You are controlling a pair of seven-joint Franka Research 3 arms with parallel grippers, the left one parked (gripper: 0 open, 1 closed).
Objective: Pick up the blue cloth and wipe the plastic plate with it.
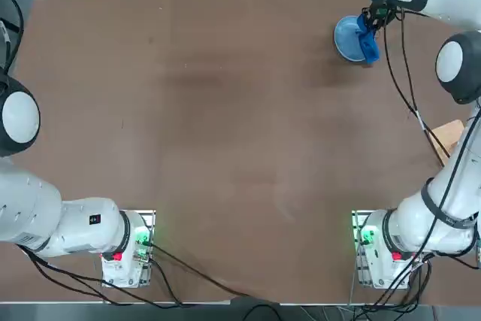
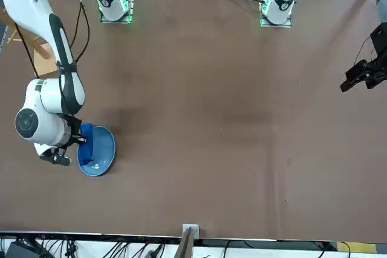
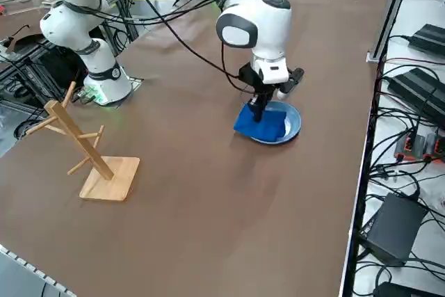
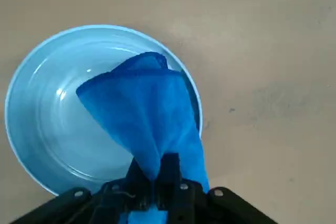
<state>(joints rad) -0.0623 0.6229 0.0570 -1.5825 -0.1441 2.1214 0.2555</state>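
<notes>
Right wrist view: the right claw point(image 4: 155, 174) clenches a blue cloth point(image 4: 149, 111) draped over the rim of a plastic plate point(image 4: 68, 114), apparently touching its inside.

text: none legible | labels: none legible | signs: none legible

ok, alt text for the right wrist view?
Right end effector shut on a blue cloth, which drapes over the rim and into a round light blue plate on a brown table.
</notes>
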